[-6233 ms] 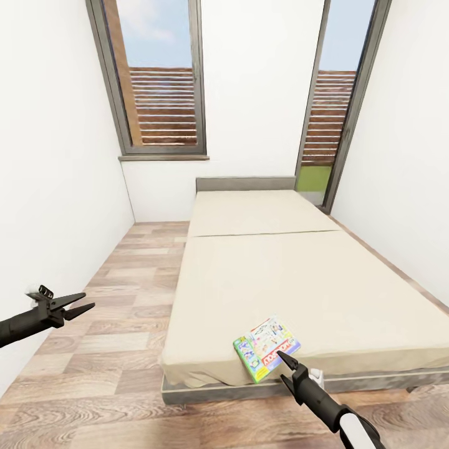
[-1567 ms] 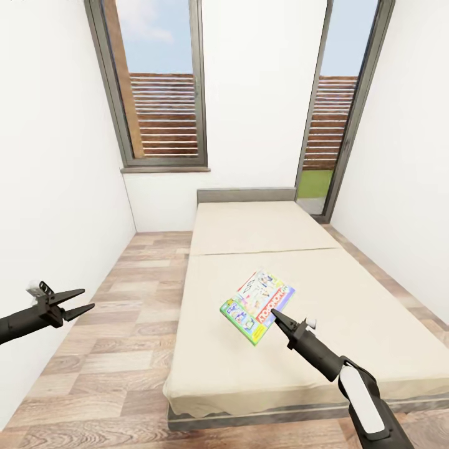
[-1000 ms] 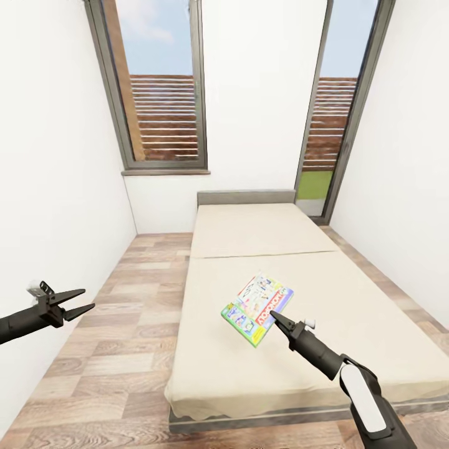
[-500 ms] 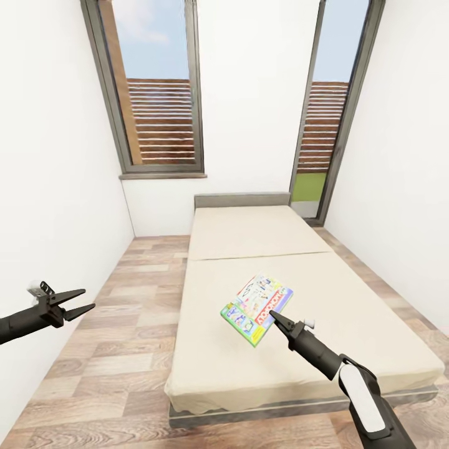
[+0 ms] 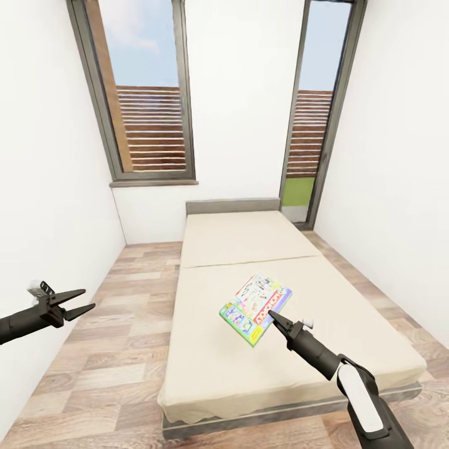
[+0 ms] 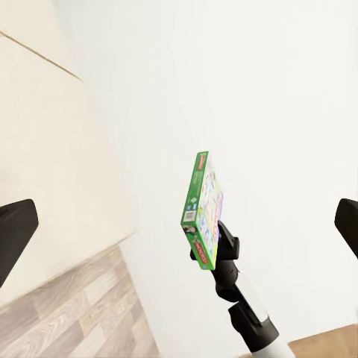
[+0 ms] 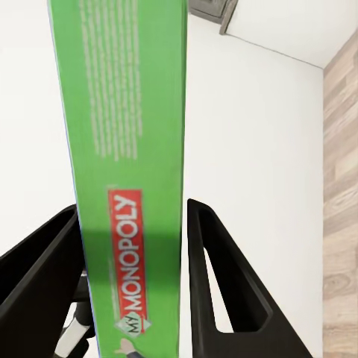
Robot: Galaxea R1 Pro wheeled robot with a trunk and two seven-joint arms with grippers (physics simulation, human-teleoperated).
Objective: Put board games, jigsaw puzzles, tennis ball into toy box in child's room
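Flat, colourful, green-edged MONOPOLY board game box [image 5: 255, 300] now lifted off the wide cream-covered bed [image 5: 274, 355].
Right gripper [image 5: 272, 316], arm angled up, jaws clamped on its edge above the bed; left gripper [image 5: 80, 301] jaws apart over wood-plank floor [image 5: 118, 349].

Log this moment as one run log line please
right end effector: shut on board game, lifted over bed | left end effector: open, empty

Head camera overlooks the bed [image 5: 249, 299]; both wrist cameras share the board game [image 6: 203, 212].
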